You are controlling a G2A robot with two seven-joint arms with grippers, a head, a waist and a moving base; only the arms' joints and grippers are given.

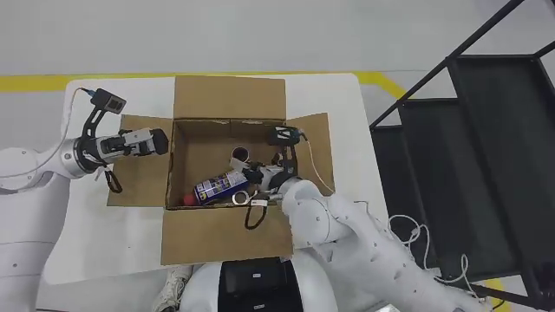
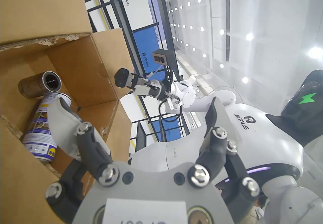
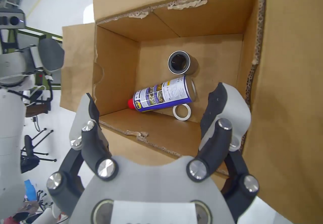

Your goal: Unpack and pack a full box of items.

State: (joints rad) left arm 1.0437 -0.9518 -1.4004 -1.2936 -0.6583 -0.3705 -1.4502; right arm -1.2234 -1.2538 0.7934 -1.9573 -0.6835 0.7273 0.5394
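An open cardboard box (image 1: 230,97) stands on the white table, its flaps spread outward. On its floor lie a blue-and-white spray can (image 3: 164,95) with a red cap, a brown cylinder (image 3: 180,62) with a dark open end, and a white tape ring (image 3: 182,112). My right gripper (image 3: 154,101) hangs open above the box's front right part, over the can, holding nothing. Outside the box's left wall, above the left flap, my left gripper (image 2: 137,119) is open and empty. The can (image 2: 41,131) and cylinder (image 2: 40,85) lie beyond it inside the box.
The box's left flap (image 1: 139,169) lies under my left gripper (image 1: 159,141), and the front flap (image 1: 225,234) covers the table's near side. A black metal shelf rack stands to the right of the table (image 1: 95,251).
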